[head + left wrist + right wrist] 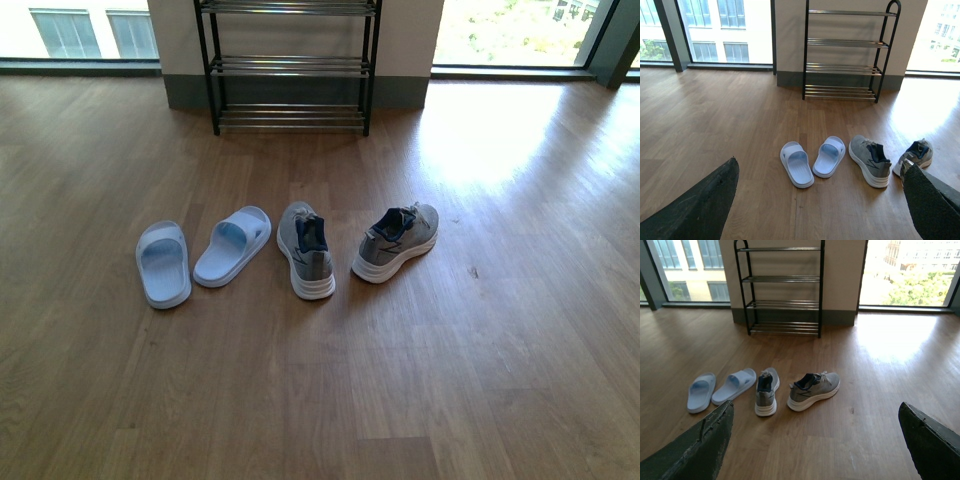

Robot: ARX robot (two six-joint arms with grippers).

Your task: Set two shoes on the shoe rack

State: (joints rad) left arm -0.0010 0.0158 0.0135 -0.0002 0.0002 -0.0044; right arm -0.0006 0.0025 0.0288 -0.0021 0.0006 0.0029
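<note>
The left pincer [819, 163] gapes wide, empty. Ahead of it on the floor [300, 400] lie 2 pale slides, the outer slide [163, 264] lengthwise toward the shoe rack [290, 65], the inner slide [232, 246] toe-angled right. Next, 2 sneakers, nearer the right pincer [815, 405], equally wide: the left sneaker [305, 250] heel-first toward the robot, the right sneaker [396, 242] toe slanting right. All 4 are well short of the rack.
</note>
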